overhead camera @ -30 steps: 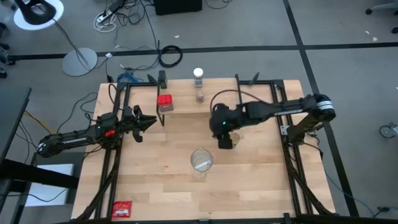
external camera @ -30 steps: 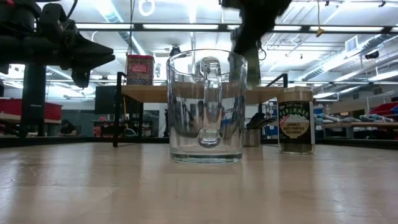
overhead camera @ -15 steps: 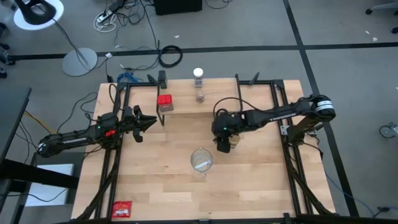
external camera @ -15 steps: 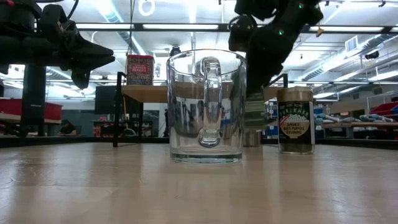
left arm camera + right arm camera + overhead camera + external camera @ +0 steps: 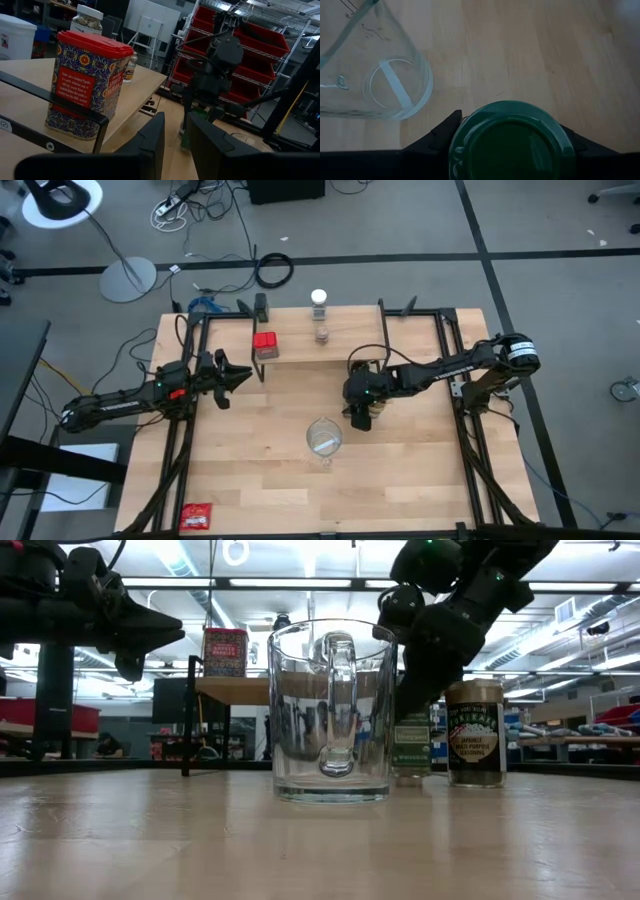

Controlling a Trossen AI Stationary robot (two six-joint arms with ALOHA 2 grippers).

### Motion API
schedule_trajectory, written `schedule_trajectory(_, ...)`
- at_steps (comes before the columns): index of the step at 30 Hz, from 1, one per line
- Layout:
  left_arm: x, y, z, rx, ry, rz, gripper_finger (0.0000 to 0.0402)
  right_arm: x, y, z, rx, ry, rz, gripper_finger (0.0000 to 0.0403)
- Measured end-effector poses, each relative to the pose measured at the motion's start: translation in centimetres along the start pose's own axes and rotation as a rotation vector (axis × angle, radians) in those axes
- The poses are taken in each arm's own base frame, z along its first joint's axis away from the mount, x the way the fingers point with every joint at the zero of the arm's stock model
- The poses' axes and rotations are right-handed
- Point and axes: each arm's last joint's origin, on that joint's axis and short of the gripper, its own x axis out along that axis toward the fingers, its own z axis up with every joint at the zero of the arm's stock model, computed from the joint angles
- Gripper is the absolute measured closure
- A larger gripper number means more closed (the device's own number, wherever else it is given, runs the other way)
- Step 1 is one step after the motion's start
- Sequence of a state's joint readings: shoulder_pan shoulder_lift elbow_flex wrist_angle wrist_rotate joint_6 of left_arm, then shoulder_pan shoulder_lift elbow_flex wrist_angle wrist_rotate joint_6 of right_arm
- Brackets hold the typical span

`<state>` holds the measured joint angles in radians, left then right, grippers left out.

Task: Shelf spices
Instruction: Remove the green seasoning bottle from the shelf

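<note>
Two arms work over the table [image 5: 250, 470]. Left gripper [image 5: 240, 375] hovers just beside the shelf [image 5: 300, 352] end, fingers nearly pressed together around nothing; the red tin [image 5: 264, 345] stands on that shelf, with a white-lidded jar [image 5: 319, 300] farther along. Right gripper [image 5: 360, 418] pinches the green-lidded jar [image 5: 509, 141] beside the glass pitcher [image 5: 323, 438], near the table.

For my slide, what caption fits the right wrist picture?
Right hand around round green-lidded jar, beside clear glass pitcher.
</note>
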<state>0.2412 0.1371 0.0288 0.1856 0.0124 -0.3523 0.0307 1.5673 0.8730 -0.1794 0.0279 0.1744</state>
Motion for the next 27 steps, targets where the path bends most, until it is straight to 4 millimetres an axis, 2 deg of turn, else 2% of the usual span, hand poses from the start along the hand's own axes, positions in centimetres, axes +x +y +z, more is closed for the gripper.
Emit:
schedule_trajectory(11,0.0,0.0,0.0,-0.019,0.0,0.0,0.0314,0.0,0.1,0.0,-0.004,0.004,0.022,0.0209)
schedule_trajectory(13,0.0,0.0,0.0,-0.019,0.0,0.0,0.0314,0.0,0.1,0.0,0.008,0.002,0.022,0.0191)
schedule_trajectory(16,0.0,0.0,0.0,-0.019,0.0,0.0,0.0314,0.0,0.1,0.1,0.015,-0.009,0.027,0.0136)
schedule_trajectory(19,0.0,0.0,0.0,-0.019,0.0,0.0,0.0314,0.0,0.2,0.2,0.016,-0.016,0.029,0.0103)
schedule_trajectory(27,0.0,0.0,0.0,-0.019,0.0,0.0,0.0314,-0.6,0.5,1.6,0.006,-0.048,0.036,0.011)
